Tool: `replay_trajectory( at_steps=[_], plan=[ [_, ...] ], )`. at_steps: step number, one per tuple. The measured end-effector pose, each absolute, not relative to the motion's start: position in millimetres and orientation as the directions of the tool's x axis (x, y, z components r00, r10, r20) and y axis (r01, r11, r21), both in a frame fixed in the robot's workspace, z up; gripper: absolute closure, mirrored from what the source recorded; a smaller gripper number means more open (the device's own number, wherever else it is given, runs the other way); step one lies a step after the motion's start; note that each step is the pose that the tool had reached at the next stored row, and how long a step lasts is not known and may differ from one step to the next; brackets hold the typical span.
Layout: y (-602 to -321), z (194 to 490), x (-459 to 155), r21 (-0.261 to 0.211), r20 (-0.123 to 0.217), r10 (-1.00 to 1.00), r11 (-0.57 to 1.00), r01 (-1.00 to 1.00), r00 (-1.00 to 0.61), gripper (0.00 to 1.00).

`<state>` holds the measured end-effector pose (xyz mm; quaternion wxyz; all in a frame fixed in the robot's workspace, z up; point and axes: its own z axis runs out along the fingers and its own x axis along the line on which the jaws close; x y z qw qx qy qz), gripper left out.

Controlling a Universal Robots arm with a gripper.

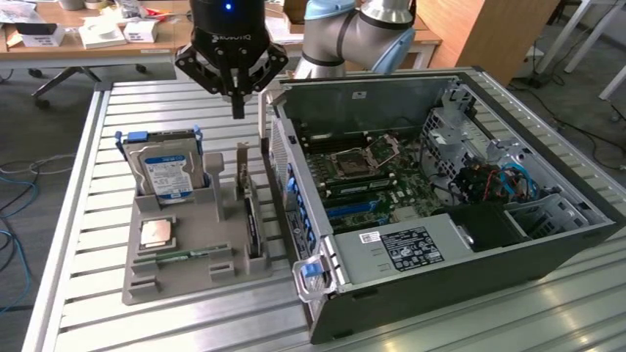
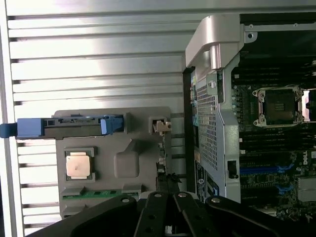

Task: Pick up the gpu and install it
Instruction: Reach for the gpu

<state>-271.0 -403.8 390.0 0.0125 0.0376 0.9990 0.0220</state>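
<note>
One computer (image 1: pixel 440 282), one tray (image 1: pixel 146 292) — then one hard drive (image 1: pixel 168 172), one gpu (image 1: pixel 251 224), one chip (image 1: pixel 157 233), one green stick (image 1: pixel 181 257).

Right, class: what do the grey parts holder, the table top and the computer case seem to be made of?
Parts holder: probably plastic, matte grey, with moulded slots and rounded edges.
Table top: looks like aluminium, bright silvery slats catching the light.
Computer case: seemingly sheet metal, dark painted outside, bare grey with punched holes inside.
</note>
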Motion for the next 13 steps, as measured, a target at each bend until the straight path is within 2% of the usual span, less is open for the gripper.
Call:
replay_trajectory(
  at_steps=[13],
  plan=[
    [-431.6, 389.9, -273.1, 0.045, -0.023, 0.076, 0.996, 0.075, -0.997, 0.89]
  ],
)
